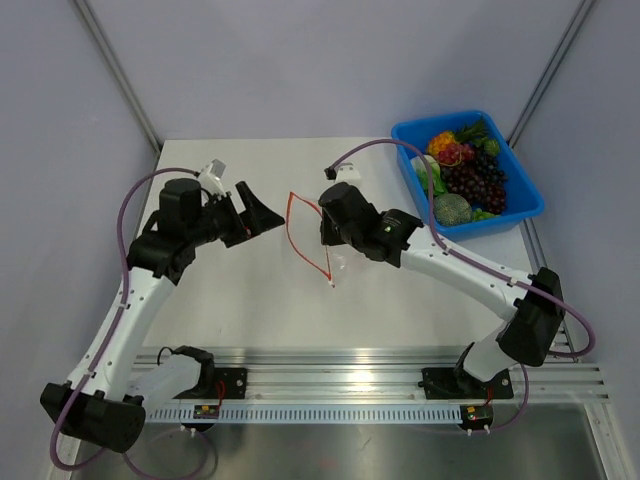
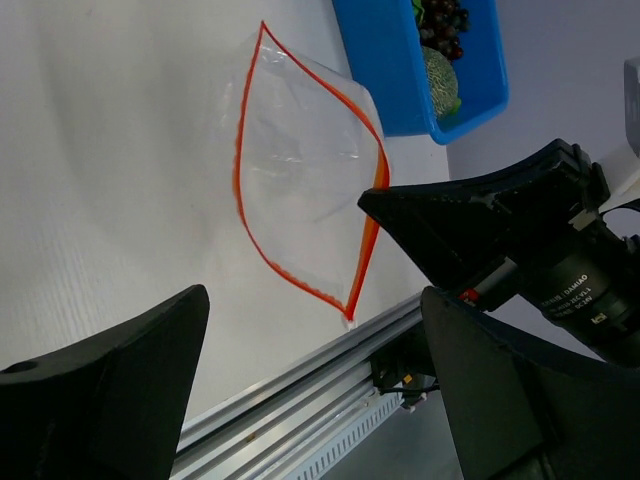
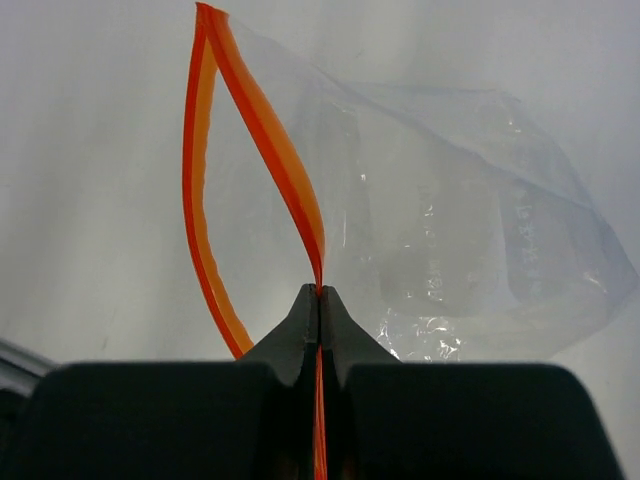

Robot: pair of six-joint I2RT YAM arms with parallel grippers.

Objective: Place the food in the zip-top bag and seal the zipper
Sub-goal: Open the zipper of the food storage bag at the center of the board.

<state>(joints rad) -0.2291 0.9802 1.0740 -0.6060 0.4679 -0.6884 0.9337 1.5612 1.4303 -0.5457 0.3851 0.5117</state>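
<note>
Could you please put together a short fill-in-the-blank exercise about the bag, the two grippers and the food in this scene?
1. The right gripper is ____ on the zipper.
2. The left gripper, its fingers wide apart, holds ____.
3. The food lies in the ____ bin.
4. The zip-top bag has its mouth ____.
Missing words: shut; nothing; blue; open.

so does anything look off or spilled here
Nothing stands out. The clear plastic zip-top bag is empty, its orange-red zipper strip gaping, with the right fingers pinching one lip. The toy food all sits in the blue plastic bin, none spilled.
</note>
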